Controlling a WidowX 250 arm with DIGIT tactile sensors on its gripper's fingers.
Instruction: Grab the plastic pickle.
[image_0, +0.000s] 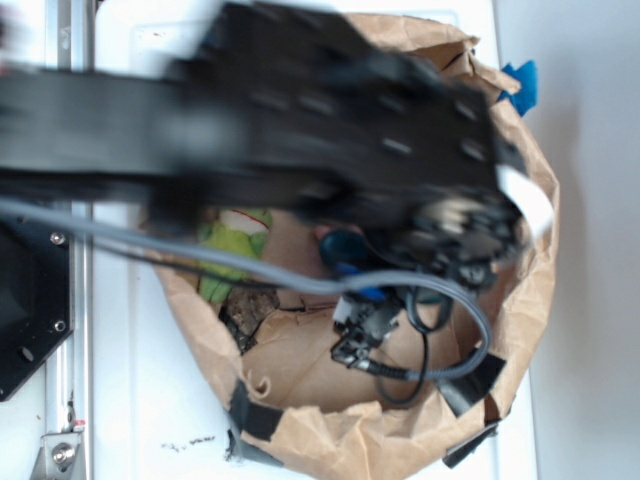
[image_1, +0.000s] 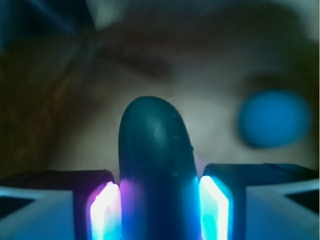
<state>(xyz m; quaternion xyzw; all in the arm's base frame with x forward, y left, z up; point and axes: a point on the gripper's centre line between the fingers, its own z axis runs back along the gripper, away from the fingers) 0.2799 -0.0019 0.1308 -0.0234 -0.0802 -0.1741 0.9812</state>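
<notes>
In the wrist view the plastic pickle (image_1: 155, 140), dark green, glossy and round-ended, stands straight up between the two glowing pads (image_1: 105, 210) of my gripper (image_1: 159, 202). Both pads press against its sides, so the gripper is shut on it. In the exterior view the blurred black arm (image_0: 300, 110) reaches over a brown paper bag (image_0: 530, 290), with its wrist end (image_0: 460, 240) inside the bag's rim. The pickle cannot be made out in that view.
A blue ball (image_1: 272, 119) lies to the right of the pickle on the brown paper floor, and shows under the arm as the ball (image_0: 342, 250). A light green plush frog (image_0: 235, 250) lies at the bag's left side. Grey cables (image_0: 250, 268) cross the bag.
</notes>
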